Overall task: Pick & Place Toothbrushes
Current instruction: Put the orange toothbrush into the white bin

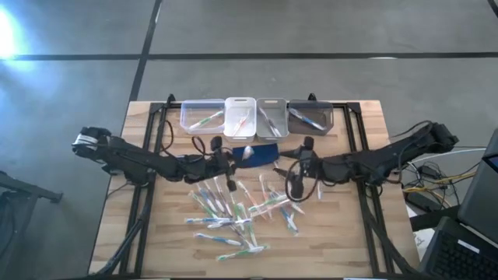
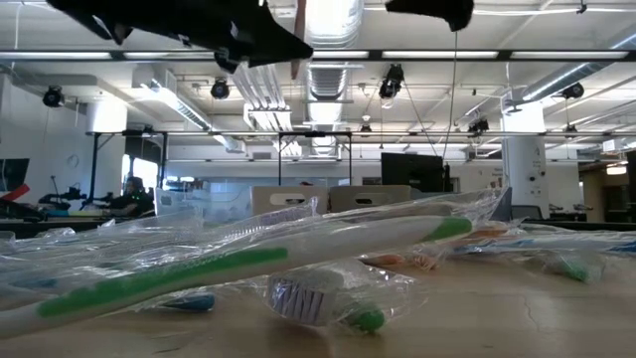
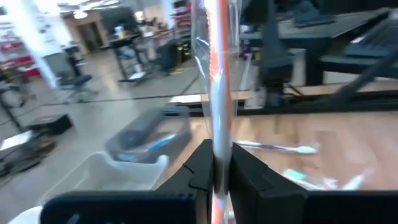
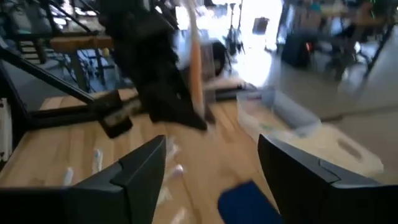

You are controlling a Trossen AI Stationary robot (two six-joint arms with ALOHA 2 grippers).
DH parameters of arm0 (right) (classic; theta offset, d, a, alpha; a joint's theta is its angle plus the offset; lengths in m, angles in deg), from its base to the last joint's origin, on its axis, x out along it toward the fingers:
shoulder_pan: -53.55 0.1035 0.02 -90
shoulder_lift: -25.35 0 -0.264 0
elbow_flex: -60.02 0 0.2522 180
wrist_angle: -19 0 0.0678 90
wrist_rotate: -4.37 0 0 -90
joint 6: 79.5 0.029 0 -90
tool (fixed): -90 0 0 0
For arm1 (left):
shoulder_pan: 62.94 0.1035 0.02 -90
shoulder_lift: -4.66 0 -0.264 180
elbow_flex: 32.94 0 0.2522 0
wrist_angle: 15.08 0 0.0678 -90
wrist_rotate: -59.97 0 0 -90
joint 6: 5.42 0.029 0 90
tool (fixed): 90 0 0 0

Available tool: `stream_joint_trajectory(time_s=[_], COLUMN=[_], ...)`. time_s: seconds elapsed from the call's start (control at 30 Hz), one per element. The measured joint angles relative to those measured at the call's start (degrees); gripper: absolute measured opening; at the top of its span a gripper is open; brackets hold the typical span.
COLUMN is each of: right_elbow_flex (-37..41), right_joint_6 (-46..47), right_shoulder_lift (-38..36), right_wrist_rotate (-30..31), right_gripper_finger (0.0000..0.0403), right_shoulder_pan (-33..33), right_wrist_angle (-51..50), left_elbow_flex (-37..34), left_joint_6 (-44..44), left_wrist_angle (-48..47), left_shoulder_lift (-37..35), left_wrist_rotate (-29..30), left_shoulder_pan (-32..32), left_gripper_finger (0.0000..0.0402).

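Left gripper jaws clamped on orange toothbrush, upright above pile; right gripper jaws wide, empty, beside it; carry step; next: swing toward bins, release inside.

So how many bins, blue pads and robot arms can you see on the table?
Bins: 4
Blue pad: 1
Robot arms: 2
Total: 7
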Motion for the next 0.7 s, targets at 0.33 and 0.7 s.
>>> stream_joint_trajectory(time_s=[0.33,0.7], right_elbow_flex=[0.2,0.2], right_joint_6=[20.9,27.0], right_shoulder_lift=[-2.7,-4.4], right_wrist_rotate=[23.4,24.2], right_gripper_finger=[0.026,0.0231], right_shoulder_pan=[0.0,-0.2], right_wrist_angle=[-23.8,-29.9], left_elbow_flex=[12.1,24.0], left_joint_6=[-10.9,-20.0], left_wrist_angle=[-30.9,-51.3], left_shoulder_lift=[-1.1,-1.1], left_wrist_rotate=[5.5,2.3], left_shoulder_pan=[6.4,17.3], left_gripper_finger=[0.0032,0.0032])
